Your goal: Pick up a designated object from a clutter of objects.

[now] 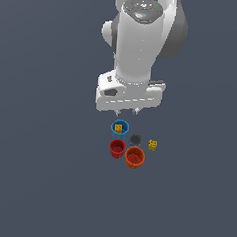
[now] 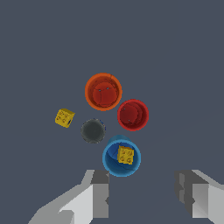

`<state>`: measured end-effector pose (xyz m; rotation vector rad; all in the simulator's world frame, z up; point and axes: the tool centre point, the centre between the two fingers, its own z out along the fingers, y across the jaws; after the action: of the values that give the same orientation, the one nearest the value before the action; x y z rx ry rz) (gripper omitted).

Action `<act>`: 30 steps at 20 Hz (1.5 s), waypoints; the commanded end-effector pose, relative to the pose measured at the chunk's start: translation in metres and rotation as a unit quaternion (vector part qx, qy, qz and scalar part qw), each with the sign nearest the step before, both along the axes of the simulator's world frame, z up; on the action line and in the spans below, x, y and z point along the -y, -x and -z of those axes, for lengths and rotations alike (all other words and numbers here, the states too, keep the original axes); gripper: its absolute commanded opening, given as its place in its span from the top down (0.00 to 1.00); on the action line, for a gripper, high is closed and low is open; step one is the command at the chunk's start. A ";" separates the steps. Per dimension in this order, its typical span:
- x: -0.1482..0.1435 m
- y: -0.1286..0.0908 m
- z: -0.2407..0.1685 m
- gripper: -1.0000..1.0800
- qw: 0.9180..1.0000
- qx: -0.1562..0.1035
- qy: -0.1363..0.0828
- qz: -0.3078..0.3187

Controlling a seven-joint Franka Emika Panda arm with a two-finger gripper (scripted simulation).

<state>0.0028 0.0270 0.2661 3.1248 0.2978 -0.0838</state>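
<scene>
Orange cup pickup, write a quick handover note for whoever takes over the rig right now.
Gripper: open, empty, hovering above the clutter, fingers apart.
Orange cup: upright on the floor, touching nothing of the arm, next to the red cup.
Blue cup: nearest the gripper, with a yellow cube inside.
Dark grey cup and a second yellow cube sit alongside.
Done: nothing grasped.
Left: move over the orange cup, descend, close, lift.
</scene>
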 end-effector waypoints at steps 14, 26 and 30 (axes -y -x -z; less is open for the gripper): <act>-0.011 -0.042 0.048 0.38 0.978 0.017 -0.006 -0.209; -0.022 -0.071 0.090 0.38 0.929 0.031 -0.012 -0.369; -0.026 -0.080 0.104 0.38 0.907 0.036 -0.014 -0.420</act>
<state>0.0790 0.0515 0.1673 2.7435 1.5241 0.0343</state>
